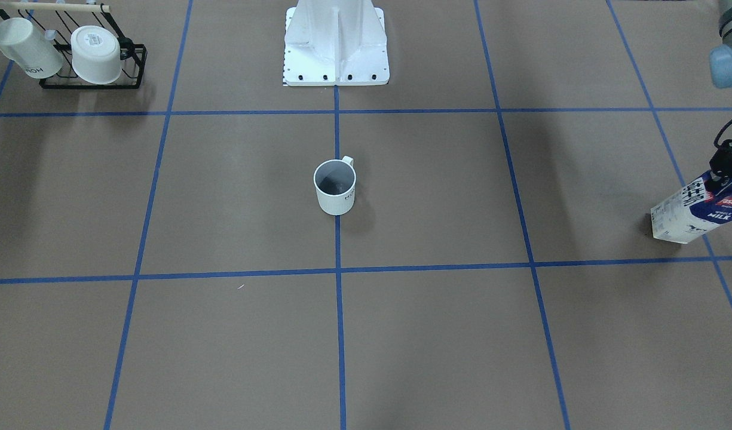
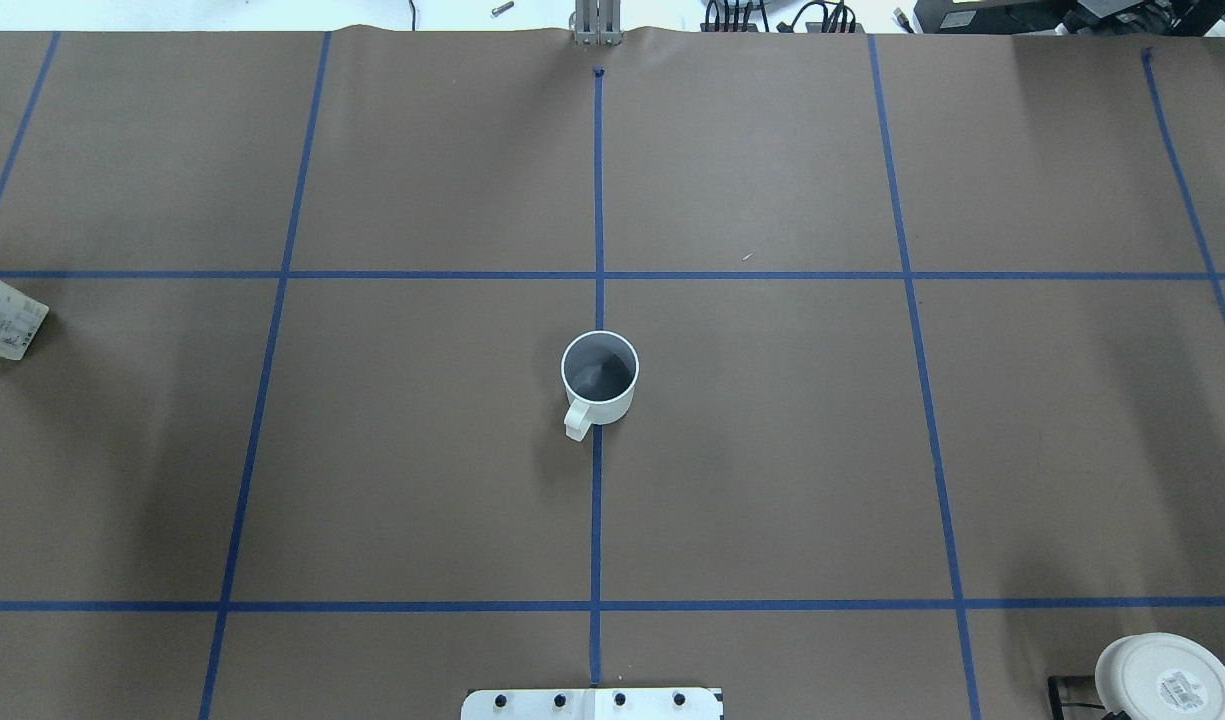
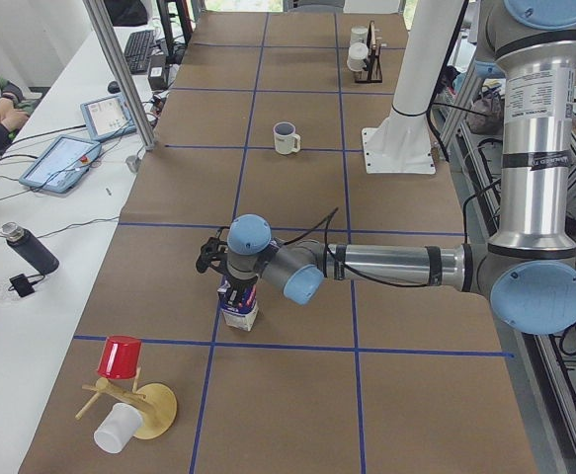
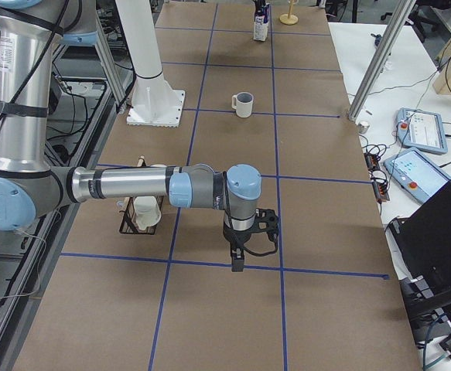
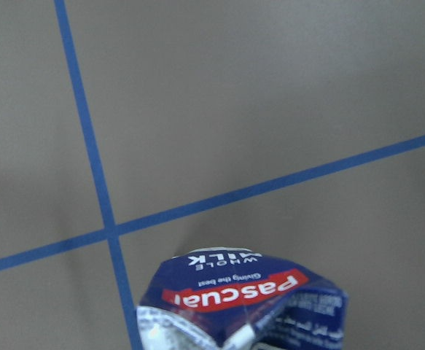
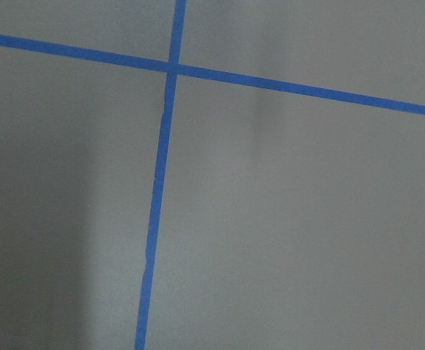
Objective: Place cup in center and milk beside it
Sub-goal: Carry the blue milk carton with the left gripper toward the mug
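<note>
The cup [image 1: 334, 188] stands upright on the center [image 1: 338, 245], on the blue tape line, its handle toward the robot's base; it also shows in the overhead view [image 2: 600, 378]. The milk [image 1: 697, 209] is far out on the robot's left side, leaning in the front view, with only its lower part showing at the overhead view's left edge [image 2: 2, 320]. My left gripper [image 1: 727, 164] is shut on the carton's crumpled top [image 5: 248, 299]. My right gripper [image 4: 237, 259] points down over bare board far from both; whether it is open or shut cannot be told.
A black rack [image 1: 91, 80] holding two other white cups stands on the robot's right side, near the right arm [image 4: 144, 212]. The robot's white base [image 1: 336, 60] is behind the cup. A wooden mug tree with a red cup [image 3: 124, 395] stands beyond the carton.
</note>
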`<move>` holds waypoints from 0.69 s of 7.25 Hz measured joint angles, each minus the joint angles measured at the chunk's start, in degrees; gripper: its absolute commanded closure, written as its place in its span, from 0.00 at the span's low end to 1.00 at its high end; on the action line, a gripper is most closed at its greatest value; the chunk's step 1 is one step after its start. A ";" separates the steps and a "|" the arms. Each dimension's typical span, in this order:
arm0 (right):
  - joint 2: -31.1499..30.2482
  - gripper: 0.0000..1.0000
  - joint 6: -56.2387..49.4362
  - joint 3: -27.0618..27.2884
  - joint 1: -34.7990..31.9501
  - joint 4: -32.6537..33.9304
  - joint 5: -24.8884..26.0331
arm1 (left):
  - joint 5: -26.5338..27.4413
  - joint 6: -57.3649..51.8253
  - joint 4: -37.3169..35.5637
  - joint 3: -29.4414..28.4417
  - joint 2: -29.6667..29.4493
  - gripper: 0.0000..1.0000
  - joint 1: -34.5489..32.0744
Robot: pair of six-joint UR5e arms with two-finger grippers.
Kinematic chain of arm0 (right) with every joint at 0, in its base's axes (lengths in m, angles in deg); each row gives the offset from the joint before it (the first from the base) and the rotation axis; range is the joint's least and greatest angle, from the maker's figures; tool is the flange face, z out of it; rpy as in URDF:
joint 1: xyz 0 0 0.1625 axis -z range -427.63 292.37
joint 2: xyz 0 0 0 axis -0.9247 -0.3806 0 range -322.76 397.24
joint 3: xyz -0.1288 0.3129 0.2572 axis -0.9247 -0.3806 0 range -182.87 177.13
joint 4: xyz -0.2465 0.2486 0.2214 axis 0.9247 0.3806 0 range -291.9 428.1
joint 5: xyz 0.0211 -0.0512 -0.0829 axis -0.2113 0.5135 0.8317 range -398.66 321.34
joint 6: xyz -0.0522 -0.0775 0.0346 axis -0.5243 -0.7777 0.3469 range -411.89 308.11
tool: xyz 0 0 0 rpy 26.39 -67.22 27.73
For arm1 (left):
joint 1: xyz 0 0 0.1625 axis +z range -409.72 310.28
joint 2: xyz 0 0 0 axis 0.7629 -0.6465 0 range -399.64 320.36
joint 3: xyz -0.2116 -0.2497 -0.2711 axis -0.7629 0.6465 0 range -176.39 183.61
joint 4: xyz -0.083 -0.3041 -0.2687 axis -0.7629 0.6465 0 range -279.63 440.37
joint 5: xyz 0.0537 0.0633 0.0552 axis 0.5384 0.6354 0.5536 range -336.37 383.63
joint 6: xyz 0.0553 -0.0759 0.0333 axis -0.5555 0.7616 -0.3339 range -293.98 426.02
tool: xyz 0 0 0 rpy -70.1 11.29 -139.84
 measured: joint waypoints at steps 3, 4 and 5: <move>-0.03 0.00 0.00 -0.10 0.05 0.07 0.10 | -0.03 6.33 -7.21 8.15 -1.76 1.00 0.05; -0.02 0.00 0.00 -0.17 0.05 0.06 0.16 | -0.02 11.04 -8.49 11.26 -2.17 1.00 0.86; -0.01 0.00 0.00 -0.21 0.05 0.04 0.20 | 0.10 16.88 -9.04 14.34 -2.70 1.00 3.22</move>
